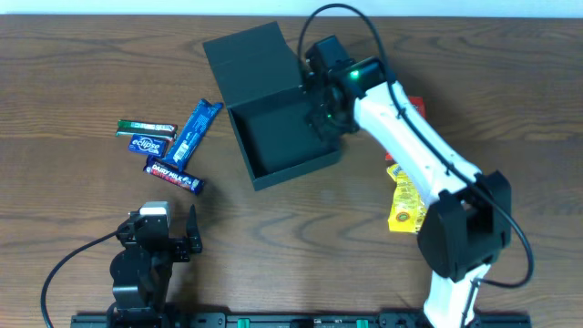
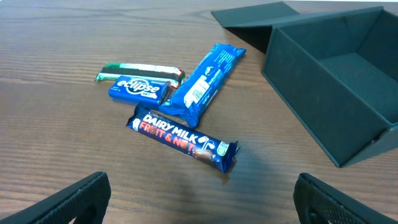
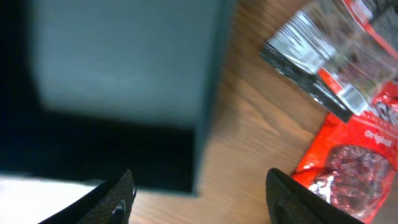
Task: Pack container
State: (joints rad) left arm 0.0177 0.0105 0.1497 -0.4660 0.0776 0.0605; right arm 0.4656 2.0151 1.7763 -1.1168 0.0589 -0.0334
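Observation:
The container (image 1: 290, 150) is a dark green-grey box in the middle of the table, and its hinged lid (image 1: 248, 56) lies open behind it. Nothing shows inside it. My right gripper (image 1: 322, 111) hovers at its right wall. In the right wrist view the right gripper (image 3: 199, 186) is open, with the container's wall (image 3: 208, 93) and bare wood between its fingers. My left gripper (image 1: 173, 239) rests near the table's front left. It is open (image 2: 202, 193) over bare wood, just short of the Dairy Milk bar (image 2: 181, 138).
Left of the box lie a green bar (image 1: 146, 127), a blue Eclipse packet (image 1: 146, 144), a long blue packet (image 1: 196, 132) and the Dairy Milk bar (image 1: 173, 176). To the right are a red packet (image 3: 348, 155), a silver and black packet (image 3: 323, 56) and a yellow packet (image 1: 404, 202).

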